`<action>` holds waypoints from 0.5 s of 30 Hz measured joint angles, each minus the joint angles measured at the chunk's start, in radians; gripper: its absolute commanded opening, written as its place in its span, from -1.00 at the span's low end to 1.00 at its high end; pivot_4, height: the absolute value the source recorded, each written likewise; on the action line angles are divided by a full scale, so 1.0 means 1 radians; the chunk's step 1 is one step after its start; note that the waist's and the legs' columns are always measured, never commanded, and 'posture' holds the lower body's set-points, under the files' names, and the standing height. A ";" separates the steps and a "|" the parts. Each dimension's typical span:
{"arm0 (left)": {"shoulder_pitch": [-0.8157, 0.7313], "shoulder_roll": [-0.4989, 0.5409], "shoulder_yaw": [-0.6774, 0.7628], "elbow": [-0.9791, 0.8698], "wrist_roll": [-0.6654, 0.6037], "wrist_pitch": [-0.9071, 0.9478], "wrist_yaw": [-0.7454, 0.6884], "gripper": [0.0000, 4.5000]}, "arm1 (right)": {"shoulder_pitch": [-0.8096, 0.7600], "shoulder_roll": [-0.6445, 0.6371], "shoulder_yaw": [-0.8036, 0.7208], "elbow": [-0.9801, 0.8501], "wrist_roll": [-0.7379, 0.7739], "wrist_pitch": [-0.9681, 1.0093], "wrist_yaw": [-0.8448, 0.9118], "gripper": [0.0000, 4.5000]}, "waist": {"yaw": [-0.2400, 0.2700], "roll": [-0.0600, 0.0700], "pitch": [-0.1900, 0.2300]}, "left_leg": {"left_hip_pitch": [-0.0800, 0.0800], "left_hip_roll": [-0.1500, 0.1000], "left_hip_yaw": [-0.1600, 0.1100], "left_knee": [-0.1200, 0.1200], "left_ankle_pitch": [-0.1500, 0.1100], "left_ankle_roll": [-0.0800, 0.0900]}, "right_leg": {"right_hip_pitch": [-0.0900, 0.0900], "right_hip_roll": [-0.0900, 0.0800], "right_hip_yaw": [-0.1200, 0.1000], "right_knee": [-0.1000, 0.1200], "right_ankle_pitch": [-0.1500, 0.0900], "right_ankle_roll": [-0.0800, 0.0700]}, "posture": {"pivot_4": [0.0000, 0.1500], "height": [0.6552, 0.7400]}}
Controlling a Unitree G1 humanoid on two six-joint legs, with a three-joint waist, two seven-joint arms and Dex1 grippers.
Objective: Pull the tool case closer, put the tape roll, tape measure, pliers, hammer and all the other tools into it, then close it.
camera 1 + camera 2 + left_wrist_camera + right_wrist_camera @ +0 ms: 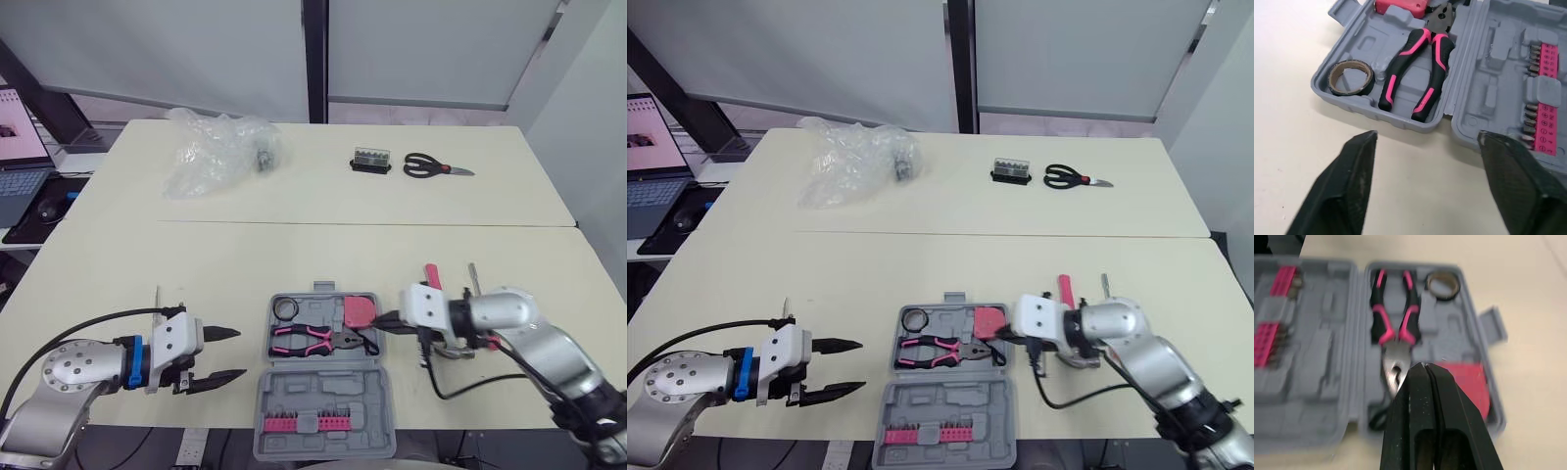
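The grey tool case (323, 392) lies open at the table's front edge, its lid toward me with a row of pink bits (306, 421). In the tray lie a tape roll (1350, 78), pink-and-black pliers (1420, 63) and a pink tape measure (359, 311). My right gripper (384, 321) is shut with nothing in it, its tips over the tray's right end beside the tape measure (1469, 382) and the pliers' nose. My left gripper (235, 353) stands open just left of the case, holding nothing. A pink-handled tool (431, 275) and a metal tool (473, 278) lie behind my right wrist.
At the back of the table lie a crumpled clear plastic bag (216, 147), a small black bit holder (371, 160) and black scissors (431, 167). A laptop (20, 166) stands on a side desk at far left. A seam (362, 224) crosses the table.
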 measured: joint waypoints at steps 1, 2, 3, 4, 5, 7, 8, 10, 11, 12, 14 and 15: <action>0.000 -0.012 -0.022 0.025 0.023 -0.022 0.005 -0.09 | 0.035 -0.045 -0.008 0.008 -0.016 -0.035 0.008 -1.00 | -0.002 0.000 0.000 | 0.000 0.000 0.001 0.000 0.000 0.000 | 0.000 0.000 0.000 0.000 0.000 0.000 | 1.00 1.00; 0.003 -0.020 -0.041 0.044 0.042 -0.037 0.007 -0.26 | 0.056 -0.071 -0.012 0.022 -0.031 -0.059 0.013 -1.00 | -0.005 0.000 0.000 | 0.000 0.000 0.001 0.000 0.000 0.000 | 0.000 0.001 0.001 0.000 0.000 0.000 | 1.00 1.00; 0.004 -0.029 -0.054 0.057 0.055 -0.045 0.008 -0.37 | 0.066 -0.081 -0.012 0.034 -0.045 -0.075 0.014 -1.00 | -0.006 0.000 0.000 | 0.000 0.001 0.001 0.000 0.000 0.000 | 0.000 0.001 0.001 0.000 0.000 0.000 | 1.00 1.00; 0.003 -0.034 -0.069 0.071 0.069 -0.057 0.011 -0.51 | 0.077 -0.085 -0.012 0.040 -0.052 -0.091 0.013 -1.00 | -0.007 0.000 0.000 | 0.001 0.001 0.001 0.000 0.000 0.000 | 0.000 0.002 0.001 0.000 0.000 0.000 | 1.00 1.00; 0.001 -0.041 -0.081 0.084 0.083 -0.064 0.015 -0.66 | 0.083 -0.084 -0.010 0.043 -0.059 -0.104 0.011 -1.00 | -0.007 0.000 0.000 | 0.001 0.001 0.000 0.000 0.000 0.000 | 0.000 0.002 0.001 0.000 0.000 0.000 | 1.00 1.00; -0.007 -0.047 -0.108 0.109 0.107 -0.078 0.025 -0.96 | 0.084 -0.077 0.001 0.048 -0.078 -0.123 0.006 -1.00 | -0.007 0.000 0.000 | 0.001 0.001 0.000 0.000 0.000 0.000 | 0.000 0.002 0.001 0.000 0.000 0.000 | 1.00 1.00; -0.016 -0.055 -0.116 0.122 0.118 -0.078 0.029 -0.98 | 0.084 -0.070 0.009 0.051 -0.085 -0.125 0.003 -1.00 | -0.006 0.000 0.000 | 0.000 0.001 0.000 0.000 0.000 0.000 | 0.000 0.002 0.001 0.000 0.000 0.000 | 1.00 1.00; -0.048 -0.076 -0.139 0.143 0.134 -0.078 0.042 -0.98 | 0.083 -0.053 0.032 0.063 -0.102 -0.133 -0.004 -1.00 | -0.003 0.000 0.000 | 0.000 0.001 0.000 0.001 0.000 0.000 | 0.001 0.002 0.001 0.000 0.000 0.000 | 1.00 1.00; -0.062 -0.083 -0.151 0.150 0.144 -0.078 0.050 -0.98 | 0.083 -0.050 0.043 0.071 -0.113 -0.139 -0.006 -1.00 | -0.002 0.000 0.000 | 0.000 0.001 0.000 0.001 0.000 0.000 | 0.001 0.002 0.001 0.000 0.000 0.000 | 1.00 1.00; -0.074 -0.089 -0.162 0.158 0.154 -0.079 0.054 -0.98 | 0.082 -0.048 0.055 0.080 -0.125 -0.145 -0.007 -1.00 | -0.001 0.000 0.000 | 0.000 0.001 0.000 0.001 0.000 0.000 | 0.001 0.002 0.001 0.000 0.000 0.000 | 1.00 1.00; -0.093 -0.091 -0.182 0.176 0.173 -0.090 0.061 -0.98 | 0.081 -0.037 0.068 0.106 -0.144 -0.157 -0.009 -1.00 | -0.001 0.000 0.000 | 0.000 0.001 0.000 0.001 0.000 0.000 | 0.001 0.002 0.001 0.000 0.000 0.000 | 1.00 1.00; -0.102 -0.092 -0.188 0.180 0.178 -0.097 0.064 -0.98 | 0.081 -0.028 0.076 0.116 -0.148 -0.159 -0.012 -1.00 | -0.001 0.000 0.000 | 0.001 0.001 0.000 0.001 0.000 0.000 | 0.001 0.002 0.001 0.000 0.000 0.000 | 1.00 1.00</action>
